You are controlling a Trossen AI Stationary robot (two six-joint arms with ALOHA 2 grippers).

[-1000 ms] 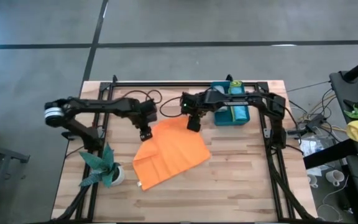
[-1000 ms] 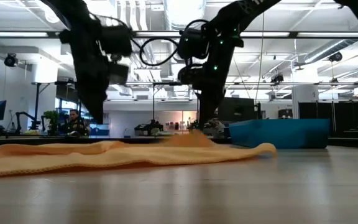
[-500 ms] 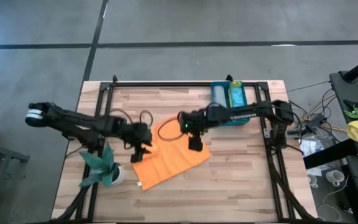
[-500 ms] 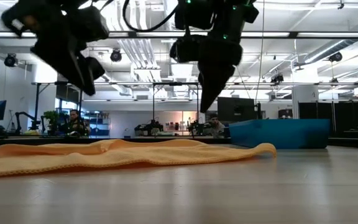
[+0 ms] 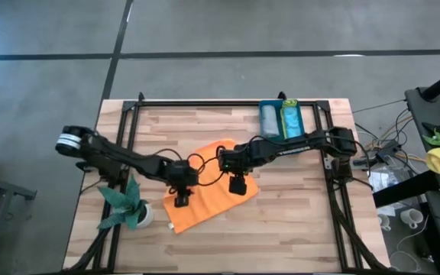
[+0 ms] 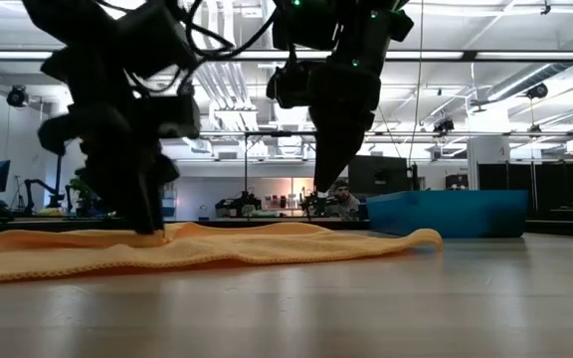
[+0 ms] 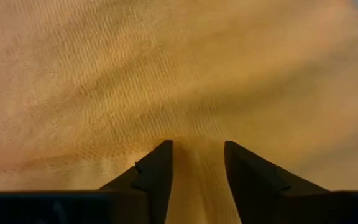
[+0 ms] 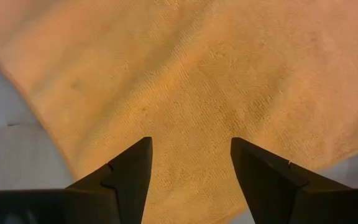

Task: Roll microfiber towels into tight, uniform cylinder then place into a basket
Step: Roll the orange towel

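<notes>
Orange towel (image 5: 208, 187) lies spread flat mid-table, its near corner pointing toward the near edge, left of centre; my left gripper (image 5: 182, 200) is down on the towel's left part, tips touching the cloth in the low view (image 6: 147, 231); left fingers (image 7: 157, 174) stand partly apart with a raised ridge of orange fabric between them, pinch not closed; my right gripper (image 5: 237, 186) hangs over the towel's right part, above the cloth and not touching it in the low view (image 6: 324, 184); right fingers (image 8: 126, 174) partly open, nothing held; plant (image 5: 128, 206) in its white pot sits by the table's left edge, near-left of the towel; basket (image 5: 283, 122) stands at the far edge, right of centre, with a grey and a light blue roll inside, well apart from the orange towel.
</notes>
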